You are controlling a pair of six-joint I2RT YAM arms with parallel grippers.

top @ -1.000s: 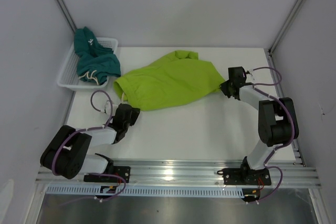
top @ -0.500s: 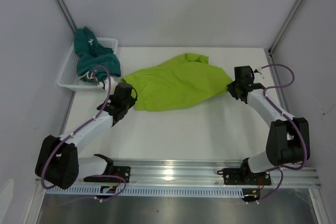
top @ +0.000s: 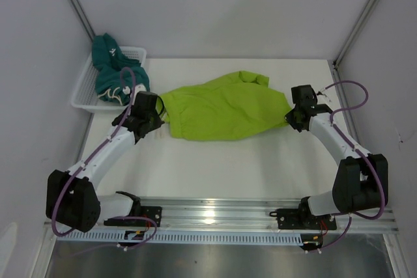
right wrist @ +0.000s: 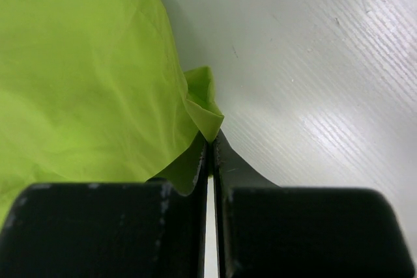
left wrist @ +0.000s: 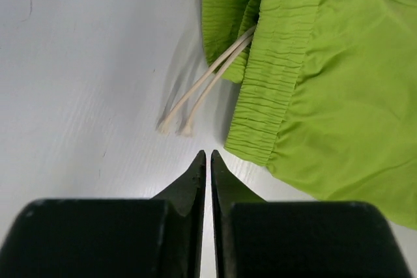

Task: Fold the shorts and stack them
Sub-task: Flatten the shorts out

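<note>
Two pairs: lime green shorts [top: 225,107] spread flat mid bench [top: 260,161]; dark teal shorts [top: 114,69] heaped in white mesh basket [top: 83,92], far left.
Right fingers [right wrist: 231,170]: clenched on lime pair's right corner, probably to tension the fabric.
Left fingers [left wrist: 192,177]: clenched, empty, beside waistband [left wrist: 280,63] and drawstring [left wrist: 207,84].

The lime green shorts [top: 225,107] lie spread, rumpled, at centre; the dark teal shorts [top: 116,73] sit bunched in the basket [top: 83,86]

- The shorts on the counter [top: 225,107] lie across the middle, toward the far side of the counter [top: 247,161].
- The basket [top: 83,89] sits at the far-left corner, holding the shorts in the basket [top: 117,73].
- The left gripper [top: 156,118] is at the left end of the shorts on the counter, near the drawstring [left wrist: 202,86].
- The right gripper [top: 288,116] has its jaws pinching their right corner.
</note>
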